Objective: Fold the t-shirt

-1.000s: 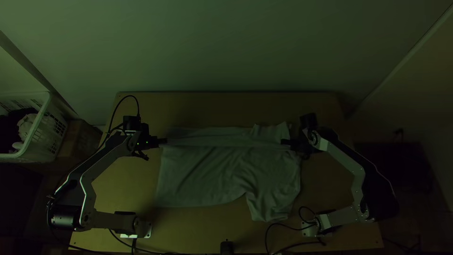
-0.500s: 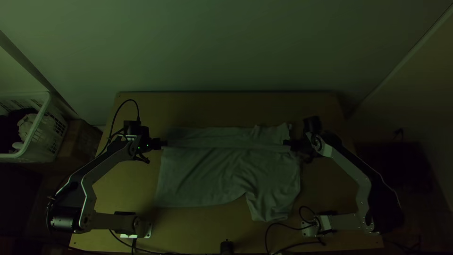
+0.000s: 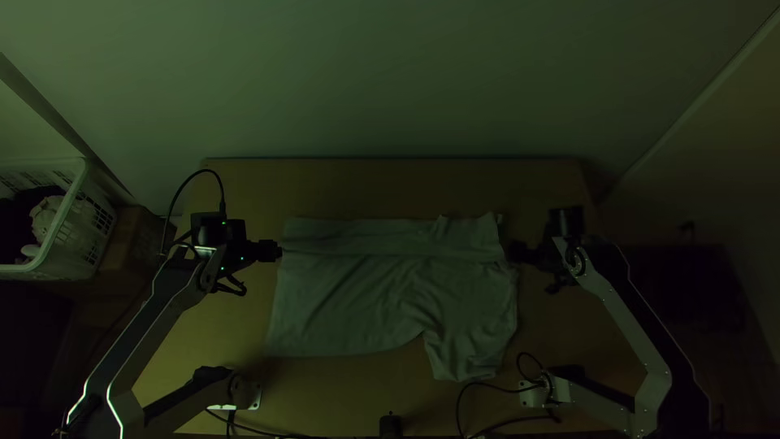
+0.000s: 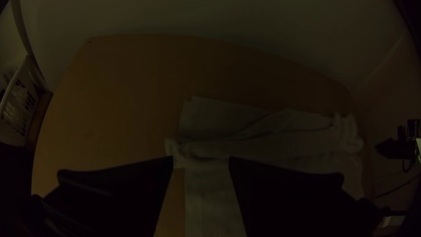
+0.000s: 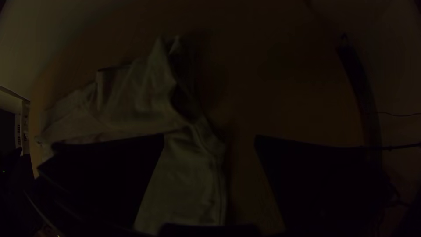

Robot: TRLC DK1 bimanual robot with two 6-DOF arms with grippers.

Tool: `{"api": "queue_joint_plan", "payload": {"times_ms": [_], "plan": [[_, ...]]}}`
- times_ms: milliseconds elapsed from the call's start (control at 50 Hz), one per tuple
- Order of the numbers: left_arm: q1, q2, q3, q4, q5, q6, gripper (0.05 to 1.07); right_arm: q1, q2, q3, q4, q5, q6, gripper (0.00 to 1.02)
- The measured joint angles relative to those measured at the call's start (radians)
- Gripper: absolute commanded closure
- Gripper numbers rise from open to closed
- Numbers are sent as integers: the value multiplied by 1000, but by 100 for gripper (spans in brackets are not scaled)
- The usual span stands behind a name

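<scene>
Top view: fingers [image 3: 268, 250] point inward.

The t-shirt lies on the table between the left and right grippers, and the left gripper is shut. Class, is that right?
Not quite: the left gripper is open, with a wide gap between its jaws, as the left wrist view shows. The t-shirt does lie on the table between it and the right gripper.
</scene>
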Motion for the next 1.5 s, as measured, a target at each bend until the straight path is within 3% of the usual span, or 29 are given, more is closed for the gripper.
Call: {"api": "queue_joint_plan", "payload": {"times_ms": [280,640,1020,1300,1420,1500], "plan": [[-2,-154,1,-259,-1,55,12,0,-166,16,-162,-2,0,4],[-21,-312,-4,-508,-2,128,12,48,-272,6,-407,-22,5,4],[-23,-343,-4,-700,-4,150,12,53,-397,-135,-493,-191,228,10],[-28,-304,-30,-755,-4,150,16,60,-348,-219,-487,-235,227,10],[-40,-264,-39,-758,-4,148,16,60,-315,-265,-461,-245,213,21],[-50,-257,-42,-758,-4,143,16,61,-279,-280,-452,-246,205,35]]}}
